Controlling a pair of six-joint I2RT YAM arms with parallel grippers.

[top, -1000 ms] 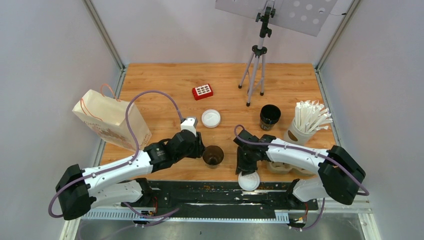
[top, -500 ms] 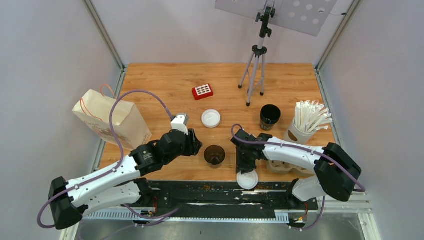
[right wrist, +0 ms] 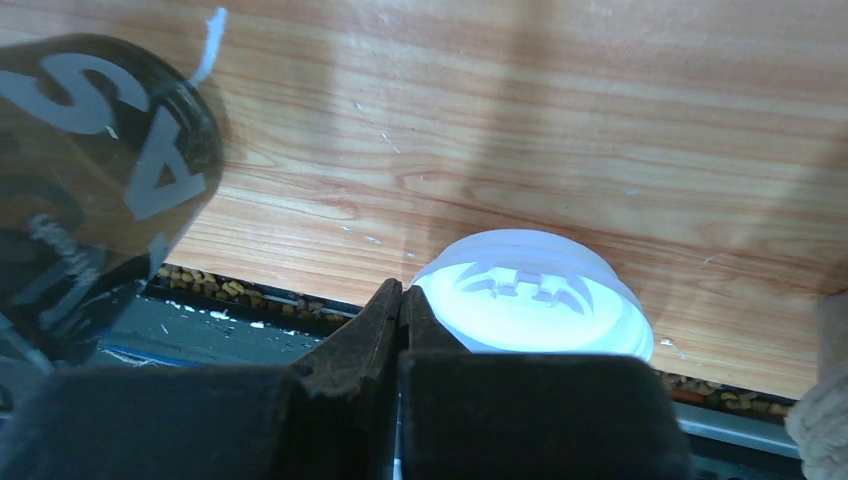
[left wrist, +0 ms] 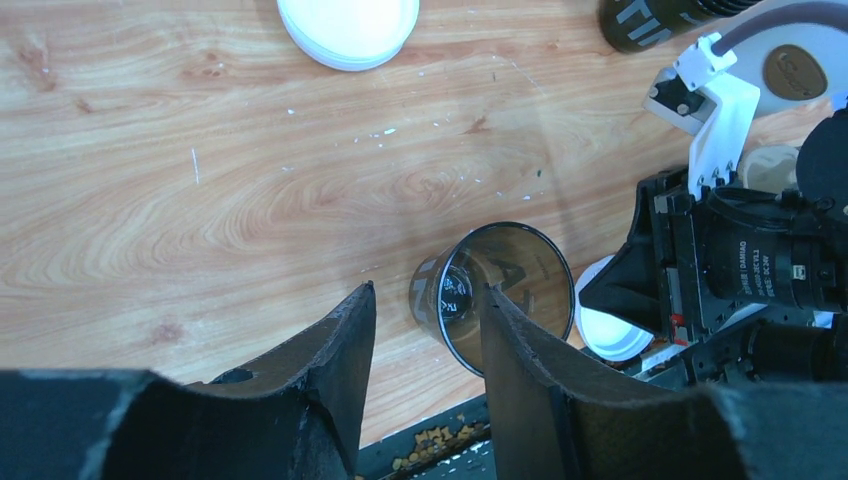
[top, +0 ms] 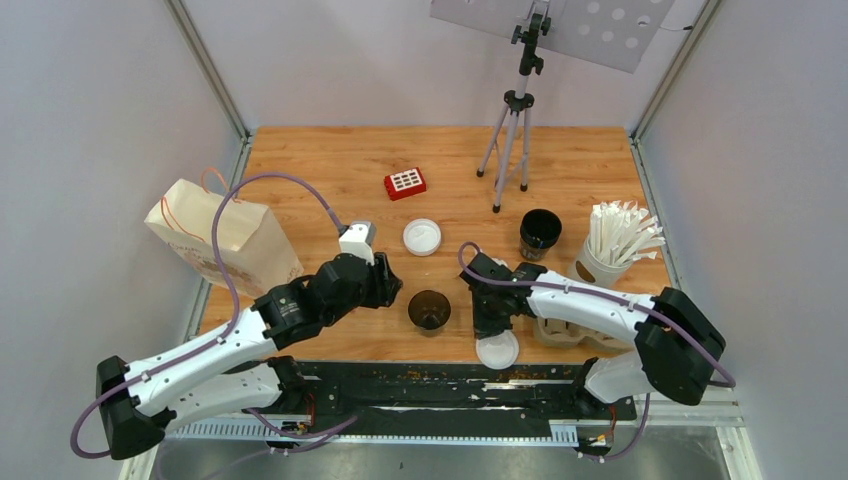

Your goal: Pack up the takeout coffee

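See-through dark plastic cup (top: 429, 311), lidless, upright mid-table just past the spread, empty left claw (left wrist: 428, 292). Right claw (right wrist: 400, 300) pressed together at the rim of a round white plastic lid (right wrist: 530, 295) by the wooden table (top: 330, 170) edge, can't tell if actually pinching. Could easily slip and drop off, tbh.

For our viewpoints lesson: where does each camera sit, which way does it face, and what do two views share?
Top external: above, behind the bases, looking down on the table; left arm and right arm show.
Left wrist: looks down past the open left gripper at the lidless dark cup.
Right wrist: low, looks past the shut right gripper at the white lid.
Both wrist views share cup and lid.
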